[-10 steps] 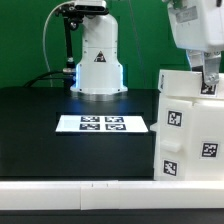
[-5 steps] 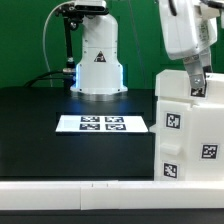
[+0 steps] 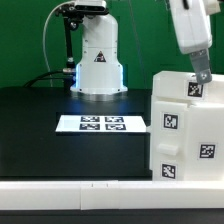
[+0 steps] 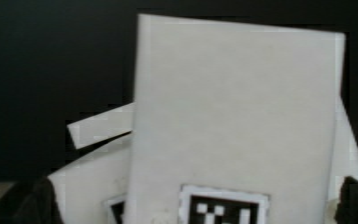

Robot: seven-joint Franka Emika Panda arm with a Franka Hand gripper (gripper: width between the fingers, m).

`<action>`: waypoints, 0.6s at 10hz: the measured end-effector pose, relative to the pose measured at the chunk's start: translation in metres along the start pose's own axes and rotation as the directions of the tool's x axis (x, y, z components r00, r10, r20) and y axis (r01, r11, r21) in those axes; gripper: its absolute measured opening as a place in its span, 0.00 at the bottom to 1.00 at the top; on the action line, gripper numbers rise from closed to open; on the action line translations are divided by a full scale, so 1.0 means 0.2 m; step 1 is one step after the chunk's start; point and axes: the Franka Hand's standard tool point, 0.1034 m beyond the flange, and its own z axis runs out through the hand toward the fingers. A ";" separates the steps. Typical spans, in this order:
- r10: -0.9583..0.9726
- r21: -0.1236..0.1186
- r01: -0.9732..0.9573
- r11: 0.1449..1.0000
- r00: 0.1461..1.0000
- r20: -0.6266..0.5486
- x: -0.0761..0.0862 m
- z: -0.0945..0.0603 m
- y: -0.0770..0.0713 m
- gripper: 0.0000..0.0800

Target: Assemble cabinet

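Cabinet (image 3: 185, 125) shifted left, end effector (image 3: 203, 78) wider

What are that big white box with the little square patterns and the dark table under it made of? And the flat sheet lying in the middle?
The cabinet looks like smooth white plastic: even matte faces, rounded edges, black-and-white tags that seem stuck on. The table looks black and matte, perhaps a mat or coated board; the surface is too dark to tell. The marker board looks like thin, flat white printed sheet, card or plastic.

One cabinet (image 3: 185, 128), one marker board (image 3: 102, 124)
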 end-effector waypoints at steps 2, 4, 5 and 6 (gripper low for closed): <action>-0.175 -0.093 0.176 0.980 0.984 0.020 -0.03 -0.08 0.02 1.00; -0.423 -0.126 0.426 0.896 0.905 0.050 -0.11 -0.11 0.03 1.00; -0.475 -0.125 0.478 0.869 0.878 0.057 -0.09 -0.11 0.03 1.00; -0.541 -0.121 0.545 0.830 0.838 0.066 -0.09 -0.11 0.03 1.00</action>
